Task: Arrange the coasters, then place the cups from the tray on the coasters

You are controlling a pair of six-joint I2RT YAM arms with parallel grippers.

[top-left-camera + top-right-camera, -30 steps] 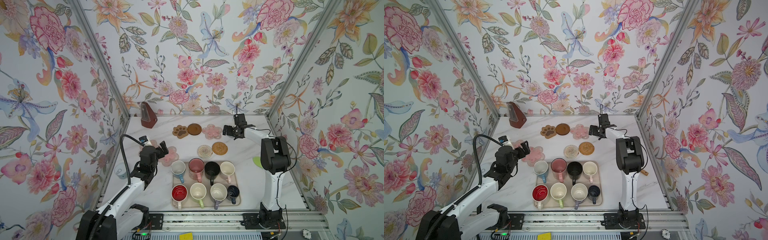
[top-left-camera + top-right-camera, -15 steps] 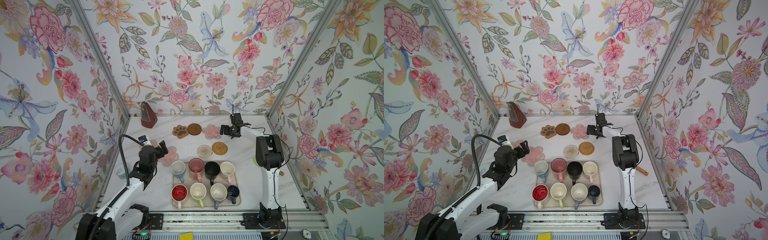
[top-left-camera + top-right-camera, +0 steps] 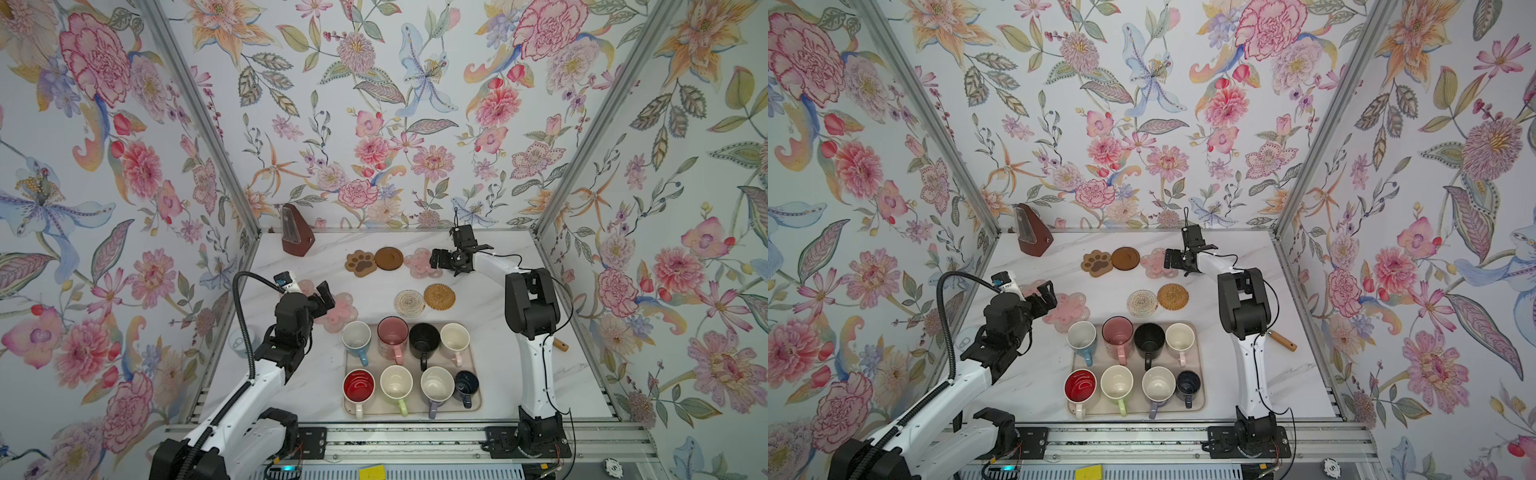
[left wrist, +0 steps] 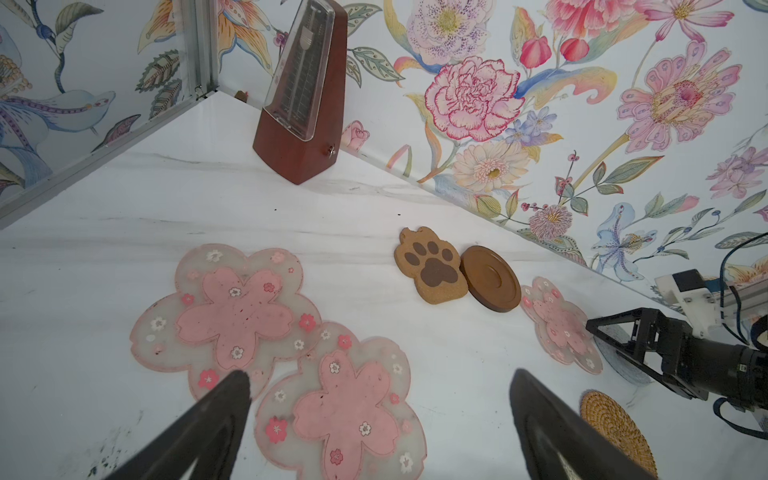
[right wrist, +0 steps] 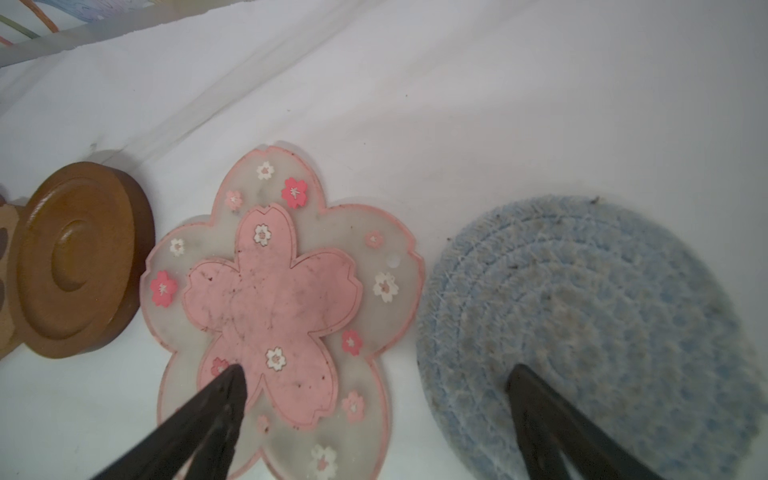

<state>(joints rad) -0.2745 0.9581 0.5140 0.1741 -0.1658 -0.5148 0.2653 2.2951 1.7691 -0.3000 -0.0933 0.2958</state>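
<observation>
The right gripper (image 3: 436, 259) hangs empty, jaws wide apart. The see-through pink flower mat (image 3: 419, 264) lies at its nine o'clock, the round grey-blue woven mat (image 5: 582, 324) at its three o'clock. The left gripper (image 3: 327, 296), spread wide too, is farther away.

grey-blue coaster (image 5: 582, 311) cut by frame edge, tan coaster (image 4: 611, 428) too

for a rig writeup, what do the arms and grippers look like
Both arms have white link shells with bulky black joint housings: left arm, right arm. The left gripper and right gripper are black, with tapering pointed fingers. A ribbed black hose loops along the left arm; a thin black cable trails down the right.
</observation>
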